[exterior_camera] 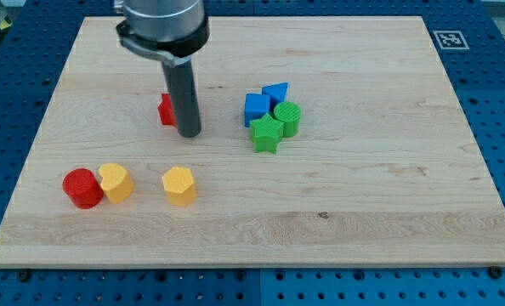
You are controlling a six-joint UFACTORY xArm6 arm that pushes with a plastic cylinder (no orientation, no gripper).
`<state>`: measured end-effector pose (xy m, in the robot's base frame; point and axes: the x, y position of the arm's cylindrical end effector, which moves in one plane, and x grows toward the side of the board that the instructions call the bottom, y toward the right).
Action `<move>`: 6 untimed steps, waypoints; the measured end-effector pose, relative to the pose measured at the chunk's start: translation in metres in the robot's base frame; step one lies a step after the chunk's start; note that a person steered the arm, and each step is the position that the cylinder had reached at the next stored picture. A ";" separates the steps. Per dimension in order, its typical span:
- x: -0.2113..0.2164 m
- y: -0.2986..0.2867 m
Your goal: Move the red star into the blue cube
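The red star (pixel 165 110) lies left of the board's middle, mostly hidden behind my rod. My tip (pixel 190 133) rests on the board just right of the star and slightly below it, touching or nearly touching it. The blue cube (pixel 256 108) sits to the view's right of the star, about a hand's width away. A second blue block (pixel 277 92) leans against the cube at its upper right.
A green cylinder (pixel 288 118) and a green star (pixel 267 133) press against the blue cube's lower right. A red cylinder (pixel 82 188) and a yellow heart and a yellow hexagonal block (pixel 116 182) (pixel 179 185) stand at the lower left. The wooden board (pixel 363 204) ends near the view's bottom.
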<state>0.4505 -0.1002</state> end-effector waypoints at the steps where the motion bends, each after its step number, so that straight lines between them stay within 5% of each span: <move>1: 0.002 -0.049; 2: -0.024 -0.067; 4: -0.043 0.047; 6: -0.043 0.000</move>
